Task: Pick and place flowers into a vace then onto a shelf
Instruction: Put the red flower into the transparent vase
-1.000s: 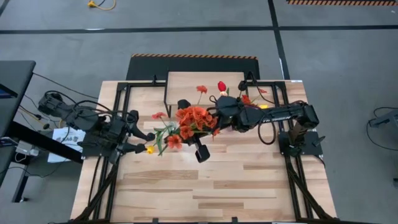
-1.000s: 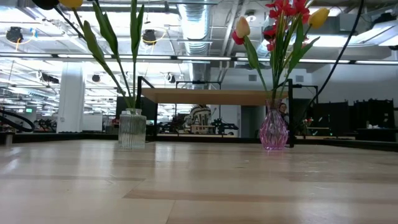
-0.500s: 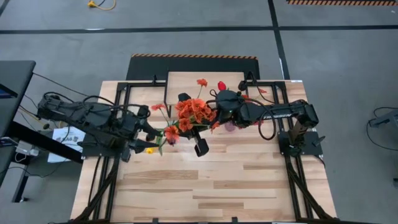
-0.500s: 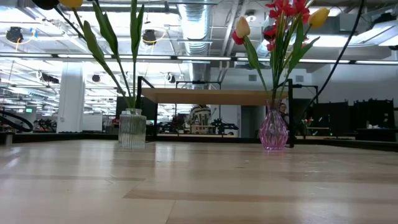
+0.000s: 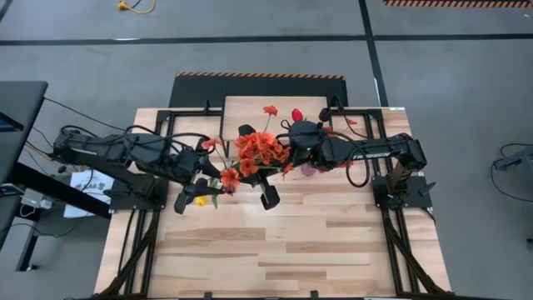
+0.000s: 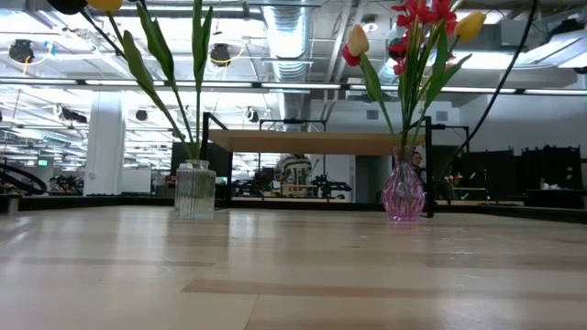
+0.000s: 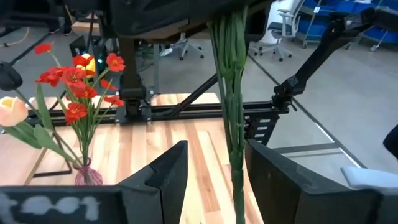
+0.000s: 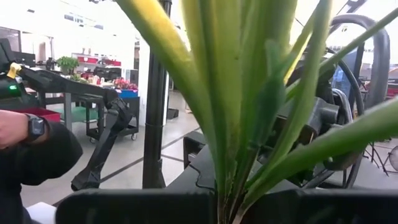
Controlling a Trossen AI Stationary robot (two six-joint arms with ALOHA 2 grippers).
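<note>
Low view, nearest: clear ribbed vase and pink vase stand upright on the worktop, stems rising vertically, shelf behind them. Left wrist view: left end effector open, fingers either side of a bunch of green stems hanging vertical, not touching. High view: right end effector holds the red-orange flowers up over mid-worktop, in front of the shelf. Right wrist view: stems and leaves clamped at the fingers, running upright.
</note>
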